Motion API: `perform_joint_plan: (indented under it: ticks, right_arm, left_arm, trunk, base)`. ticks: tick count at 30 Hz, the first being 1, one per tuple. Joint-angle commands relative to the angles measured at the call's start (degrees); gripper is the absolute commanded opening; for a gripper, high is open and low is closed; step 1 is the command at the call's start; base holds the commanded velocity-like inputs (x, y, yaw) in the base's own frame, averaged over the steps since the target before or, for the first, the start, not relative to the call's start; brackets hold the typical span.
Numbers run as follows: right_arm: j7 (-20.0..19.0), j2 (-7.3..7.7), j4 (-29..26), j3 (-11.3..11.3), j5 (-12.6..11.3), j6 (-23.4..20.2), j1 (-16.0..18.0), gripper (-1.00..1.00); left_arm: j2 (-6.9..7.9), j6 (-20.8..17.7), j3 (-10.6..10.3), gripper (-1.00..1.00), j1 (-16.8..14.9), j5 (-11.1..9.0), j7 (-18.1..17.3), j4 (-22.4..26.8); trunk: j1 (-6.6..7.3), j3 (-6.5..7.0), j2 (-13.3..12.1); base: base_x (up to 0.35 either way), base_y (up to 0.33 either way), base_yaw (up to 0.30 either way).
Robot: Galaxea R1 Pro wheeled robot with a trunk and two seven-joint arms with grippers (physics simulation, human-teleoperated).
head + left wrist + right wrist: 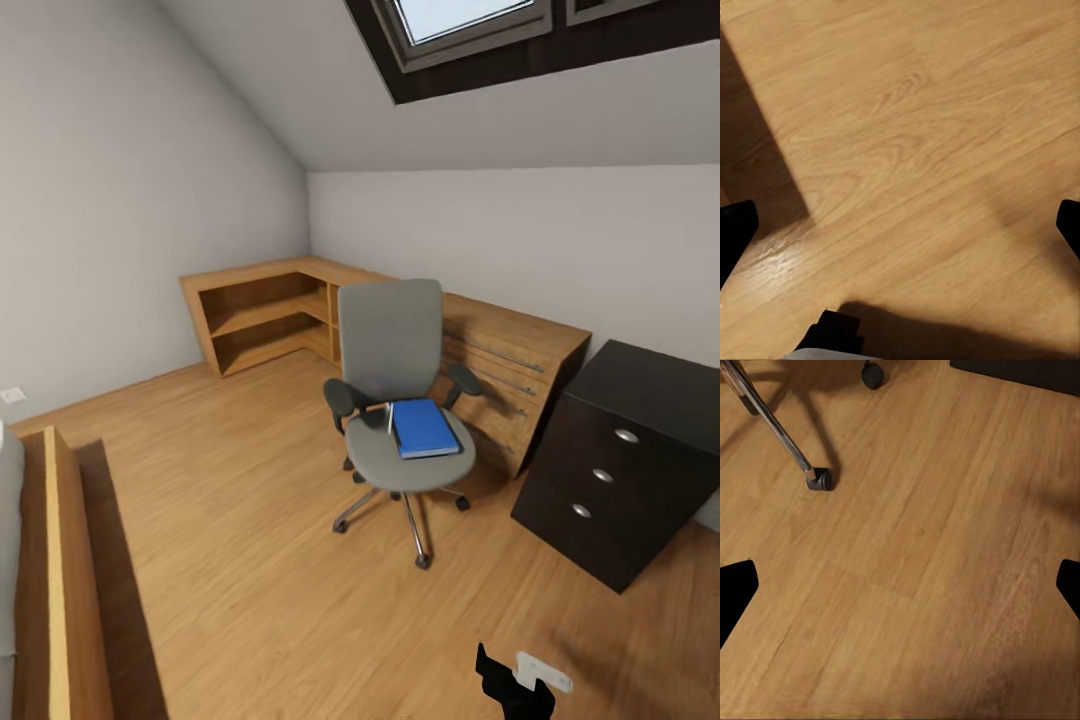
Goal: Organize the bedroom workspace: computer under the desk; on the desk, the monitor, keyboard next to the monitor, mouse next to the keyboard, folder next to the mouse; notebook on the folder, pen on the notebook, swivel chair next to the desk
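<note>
Blue folder (424, 427): flat, white page edge, on my view's centre chair seat.
Swivel chair (396, 400): grey padding, chrome base.
Left gripper (900, 225): fingers spread.
Right gripper (904, 585): fingers spread.

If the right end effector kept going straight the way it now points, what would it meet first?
Most likely the bare wooden floor: the right end effector, fingers spread, points down at it. The swivel chair caster sits off to one side, apparently outside that line.

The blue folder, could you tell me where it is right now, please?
In the head view the folder lies flat on the seat of the swivel chair, toward its right side, in front of the light-wood dresser.
</note>
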State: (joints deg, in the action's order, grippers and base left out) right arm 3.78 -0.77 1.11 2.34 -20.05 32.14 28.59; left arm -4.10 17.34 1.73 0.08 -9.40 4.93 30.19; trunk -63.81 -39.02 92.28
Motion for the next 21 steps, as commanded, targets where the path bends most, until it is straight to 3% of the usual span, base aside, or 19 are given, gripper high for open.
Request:
perform_joint_plan:
  ticks: [1, 11, 21]
  right_arm:
    - [0.11, -0.02, 0.12, 0.21, 0.19, 0.23, 0.06, 1.00]
    - [0.09, -0.10, 0.12, 0.19, 0.24, 0.21, 0.06, 1.00]
    - [0.06, -0.22, 0.12, 0.19, 0.28, 0.21, 0.06, 1.00]
  left_arm:
    - [-0.04, 0.09, 0.11, 1.00, 0.01, -0.18, -0.01, 0.05]
    - [-0.04, 0.14, 0.11, 1.00, 0.01, -0.18, -0.01, 0.08]
    - [0.03, 0.18, 0.11, 1.00, 0.01, -0.19, -0.01, 0.07]
  trunk:
    - [0.03, -0.04, 0.03]
    - [0.03, -0.04, 0.03]
    - [0.03, -0.04, 0.03]
  base:
    - [-0.246, 0.000, 0.000]
    - [-0.305, 0.064, 0.000]
    - [-0.064, 0.089, 0.000]
